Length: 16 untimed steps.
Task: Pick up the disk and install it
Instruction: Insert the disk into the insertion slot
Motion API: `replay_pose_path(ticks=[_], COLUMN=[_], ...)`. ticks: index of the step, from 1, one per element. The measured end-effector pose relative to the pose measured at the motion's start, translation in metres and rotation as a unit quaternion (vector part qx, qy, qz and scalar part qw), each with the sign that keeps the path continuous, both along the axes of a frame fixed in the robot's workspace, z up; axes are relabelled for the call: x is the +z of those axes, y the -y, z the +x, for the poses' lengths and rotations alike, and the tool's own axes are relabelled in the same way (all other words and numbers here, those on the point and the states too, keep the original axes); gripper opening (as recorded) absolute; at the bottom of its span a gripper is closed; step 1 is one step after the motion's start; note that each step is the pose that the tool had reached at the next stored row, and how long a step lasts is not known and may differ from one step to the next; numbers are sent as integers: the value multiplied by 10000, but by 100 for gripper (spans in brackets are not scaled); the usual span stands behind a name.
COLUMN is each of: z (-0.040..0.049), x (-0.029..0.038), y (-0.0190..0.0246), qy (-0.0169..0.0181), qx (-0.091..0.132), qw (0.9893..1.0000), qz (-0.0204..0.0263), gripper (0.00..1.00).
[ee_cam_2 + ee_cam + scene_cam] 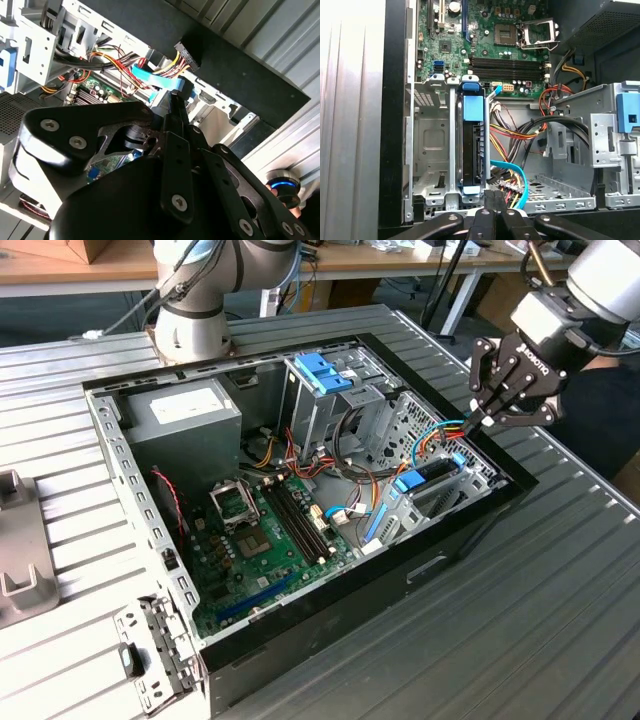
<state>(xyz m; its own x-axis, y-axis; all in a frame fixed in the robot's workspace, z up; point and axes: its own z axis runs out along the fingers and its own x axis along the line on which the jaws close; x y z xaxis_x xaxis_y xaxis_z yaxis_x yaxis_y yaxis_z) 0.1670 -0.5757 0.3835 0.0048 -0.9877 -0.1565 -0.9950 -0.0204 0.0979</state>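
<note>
The disk (473, 150) stands on edge in a metal bay (432, 145) at the corner of the open computer case (160, 540), its light blue frame showing at both ends; in the exterior view it sits by the case wall on that view's right (430, 478). The hand (487, 418) hovers just above that corner, its fingers (492, 210) pressed together and holding a cable. A blue cable (512, 172) curves beside the disk. The case lies on a ribbed grey surface (540, 620).
</note>
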Motion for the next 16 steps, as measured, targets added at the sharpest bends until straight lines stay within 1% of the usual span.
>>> replay_pose_path(ticks=[2,6,7,10,13,16], z=[1,24,33,49,72,105], x=[90,99,110,182,189,179], y=[0,0,0,0,0,6], qy=[0,-17,-23,-35,-61,-97], qx=[0,0,0,0,0,0], qw=[10000,10000,10000,10000,10000,10000], qz=[0,1,2,3,3,4], gripper=[10,10,10,10,10,10])
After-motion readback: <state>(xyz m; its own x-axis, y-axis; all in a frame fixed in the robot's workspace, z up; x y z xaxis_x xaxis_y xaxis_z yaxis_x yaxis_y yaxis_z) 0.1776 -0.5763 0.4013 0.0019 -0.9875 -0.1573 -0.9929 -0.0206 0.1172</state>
